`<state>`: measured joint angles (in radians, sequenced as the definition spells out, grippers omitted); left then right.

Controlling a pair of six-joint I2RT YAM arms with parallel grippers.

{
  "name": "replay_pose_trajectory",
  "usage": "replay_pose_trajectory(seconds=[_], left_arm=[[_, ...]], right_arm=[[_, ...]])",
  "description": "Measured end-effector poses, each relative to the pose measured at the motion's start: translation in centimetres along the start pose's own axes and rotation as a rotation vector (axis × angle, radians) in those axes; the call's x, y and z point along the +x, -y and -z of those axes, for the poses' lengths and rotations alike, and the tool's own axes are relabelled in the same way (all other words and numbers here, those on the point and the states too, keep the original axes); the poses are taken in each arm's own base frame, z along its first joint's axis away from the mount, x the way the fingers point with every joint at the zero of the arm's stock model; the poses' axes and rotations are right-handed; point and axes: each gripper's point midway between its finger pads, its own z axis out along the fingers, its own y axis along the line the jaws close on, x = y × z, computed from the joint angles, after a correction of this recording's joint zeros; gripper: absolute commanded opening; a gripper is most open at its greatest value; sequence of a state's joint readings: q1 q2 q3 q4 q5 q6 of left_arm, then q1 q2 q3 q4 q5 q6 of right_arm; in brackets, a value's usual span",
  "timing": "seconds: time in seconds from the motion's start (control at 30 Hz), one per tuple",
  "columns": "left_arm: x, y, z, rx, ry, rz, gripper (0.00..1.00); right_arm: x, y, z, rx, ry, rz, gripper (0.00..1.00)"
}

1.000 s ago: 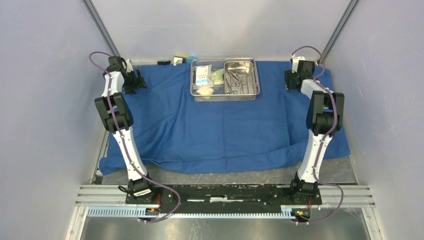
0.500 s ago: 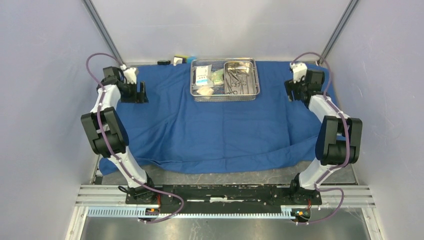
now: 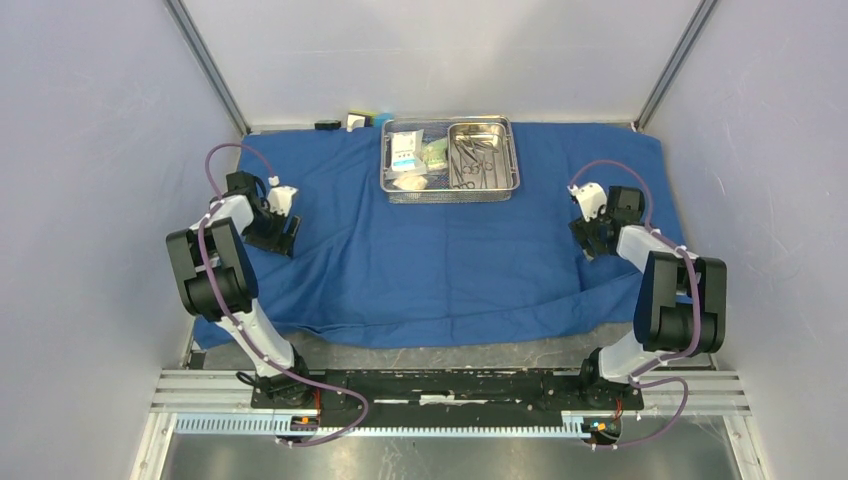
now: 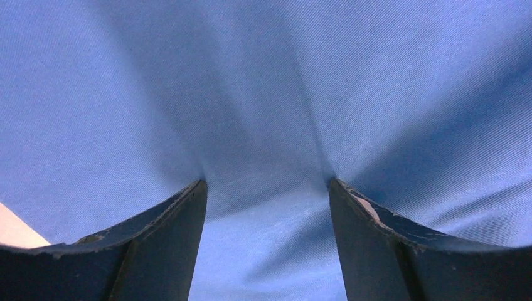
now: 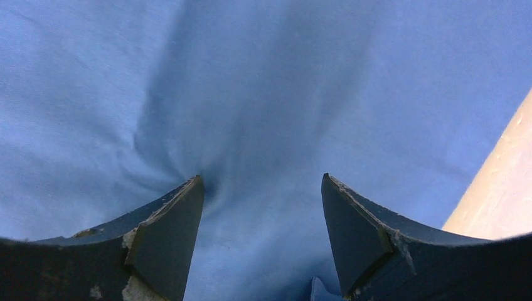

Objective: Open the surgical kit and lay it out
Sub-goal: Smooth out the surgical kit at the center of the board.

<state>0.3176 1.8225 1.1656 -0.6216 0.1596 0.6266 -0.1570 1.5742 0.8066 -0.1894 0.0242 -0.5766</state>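
The left gripper [image 4: 266,185] is spread wide, with its tips on the cloth [image 3: 440,260] at 9 o'clock. The right gripper [image 5: 262,179] is spread too, with its tips on the cloth at 3 o'clock. The basket [image 3: 450,197] sits at 12 o'clock.

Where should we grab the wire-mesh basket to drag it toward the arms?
Pinch the near long wall of the wire-mesh basket from above, one finger inside and one outside: it is a thin upright rim on the reachable side. Probably its left half, where the packets leave more room than the steel pan.
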Motion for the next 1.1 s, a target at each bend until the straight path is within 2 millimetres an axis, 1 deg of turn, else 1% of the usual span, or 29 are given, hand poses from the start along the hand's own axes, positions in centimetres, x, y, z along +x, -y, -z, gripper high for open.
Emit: replay_pose_trajectory(seconds=[0.2,0.3,0.4,0.53,0.67,0.83,0.93,1.03,1.1], left_arm=[[0.7,-1.2,0.4,-0.063,-0.019,-0.03,0.77],[1.1,-2.3,0.6,-0.106,-0.028,-0.033,0.77],[1.4,-3.4,0.9,-0.146,-0.038,-0.029,0.77],[1.8,-4.3,1.2,-0.188,-0.068,-0.033,0.77],[2.4,-5.1,1.6,-0.221,-0.1,-0.041,0.77],[3.0,-5.6,2.2,-0.228,-0.136,-0.031,0.78],[2.4,-6.0,3.1,-0.23,-0.134,-0.028,0.78],[0.7,-6.9,4.3,-0.247,-0.098,-0.03,0.79],[-0.5,-7.3,5.0,-0.253,-0.065,-0.029,0.8]], right_arm=[[1.8,1.9,0.3,0.047,-0.007,-0.002,0.75],[2.7,2.5,0.5,0.063,-0.015,0.002,0.74],[3.1,2.8,0.7,0.077,-0.022,0.013,0.74],[3.6,3.1,0.9,0.086,-0.042,0.031,0.74],[4.7,3.1,1.6,0.092,-0.084,0.043,0.74],[6.5,2.3,2.9,0.062,-0.148,0.039,0.74],[7.7,1.3,3.8,0.035,-0.181,0.038,0.73],[9.1,0.2,5.1,0.015,-0.223,0.041,0.73],[9.3,0.1,5.9,0.011,-0.228,0.04,0.74]])
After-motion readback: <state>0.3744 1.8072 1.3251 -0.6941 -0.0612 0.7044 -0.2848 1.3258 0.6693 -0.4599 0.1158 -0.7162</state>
